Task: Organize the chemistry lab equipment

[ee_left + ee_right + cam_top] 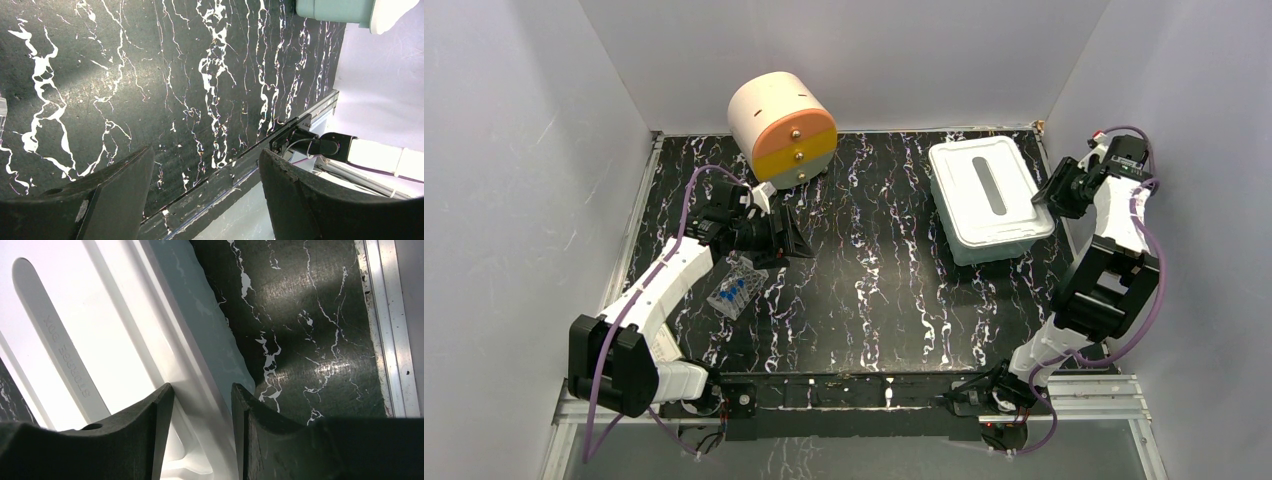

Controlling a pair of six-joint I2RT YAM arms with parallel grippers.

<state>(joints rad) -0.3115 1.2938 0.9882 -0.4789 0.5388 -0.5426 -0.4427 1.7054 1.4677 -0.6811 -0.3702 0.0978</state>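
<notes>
My left pincer [206, 152] wide, empty — tube rack [750, 270] with blue-capped tubes [729, 295] near, at its 7 o'clock. Right pincer [201, 387] narrow, straddling bin lid [100, 315] rim at the bin's 3 o'clock — contact unclear.

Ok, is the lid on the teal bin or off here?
On. The white lid covers the whole top of the teal bin; only its teal wall shows beneath the lid's rim.
</notes>
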